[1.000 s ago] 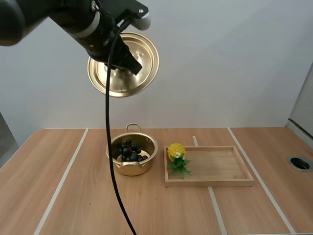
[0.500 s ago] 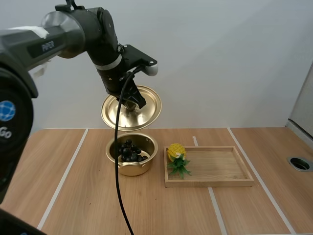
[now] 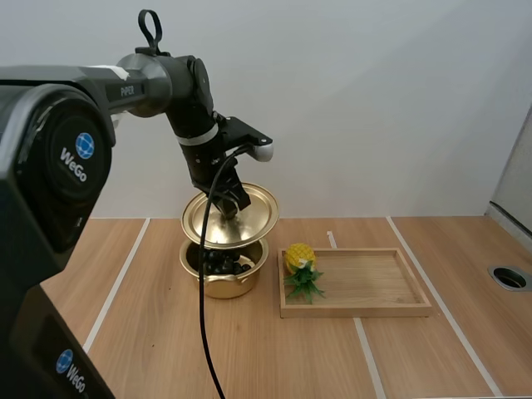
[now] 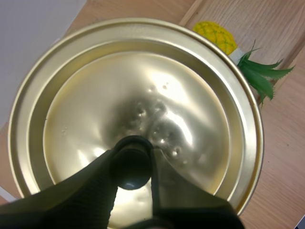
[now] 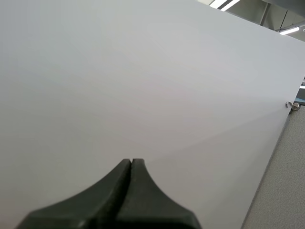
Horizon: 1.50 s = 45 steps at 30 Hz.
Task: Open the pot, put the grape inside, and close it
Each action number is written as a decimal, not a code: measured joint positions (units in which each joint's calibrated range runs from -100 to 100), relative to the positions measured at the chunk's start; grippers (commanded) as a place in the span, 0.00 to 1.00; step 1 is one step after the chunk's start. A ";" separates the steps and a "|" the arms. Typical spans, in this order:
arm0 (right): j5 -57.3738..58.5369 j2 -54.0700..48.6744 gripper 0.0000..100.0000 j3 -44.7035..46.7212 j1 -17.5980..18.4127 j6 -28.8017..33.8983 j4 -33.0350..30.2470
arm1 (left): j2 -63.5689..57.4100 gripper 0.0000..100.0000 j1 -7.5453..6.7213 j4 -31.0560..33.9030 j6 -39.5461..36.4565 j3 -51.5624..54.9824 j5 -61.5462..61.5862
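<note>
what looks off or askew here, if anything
Only the lid: the left tool pinches its knob and holds it tilted just above the pot, not seated, with the grapes showing in the gap. Nothing looks spilled or damaged; the toy pineapple lies at the tray's left end.

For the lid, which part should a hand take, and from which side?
The dark knob at the centre of the lid, from above: the dome is wide and smooth, offering no other pinch. The left hand holds it so over the pot.

Pale grey wall [image 3: 374, 100] — light wooden table [image 3: 150, 349]
</note>
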 measured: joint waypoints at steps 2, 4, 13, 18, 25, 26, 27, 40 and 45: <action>0.18 0.00 0.00 0.00 0.00 0.00 -0.10 | 0.81 0.00 0.00 0.00 0.07 0.62 0.00; 0.66 0.00 0.00 0.00 0.00 0.00 -0.10 | 1.63 0.00 0.00 0.11 0.19 1.13 0.00; 0.66 0.00 0.00 0.00 0.00 0.00 -0.10 | 4.95 0.00 0.19 3.11 0.31 1.68 -0.17; 0.78 0.00 0.00 0.00 0.00 0.00 -0.10 | 6.59 0.00 1.46 2.95 1.47 1.68 -0.90; 0.78 0.00 0.00 0.00 0.00 0.00 -0.10 | 7.67 0.00 1.97 2.55 2.23 1.68 -0.90; 0.78 0.00 0.00 0.00 0.00 0.00 -0.10 | 8.41 0.00 1.99 2.33 2.49 1.72 -1.54; 0.78 0.00 0.00 0.00 0.00 0.00 -0.21 | 8.65 0.00 1.99 1.95 2.51 1.83 -3.66; 0.78 0.00 0.00 0.00 0.00 0.00 -0.21 | 10.63 0.00 1.99 0.67 3.51 1.83 -3.51; 0.78 0.00 0.00 0.00 0.00 0.00 -0.21 | 10.65 0.00 1.99 0.43 3.71 1.83 -3.51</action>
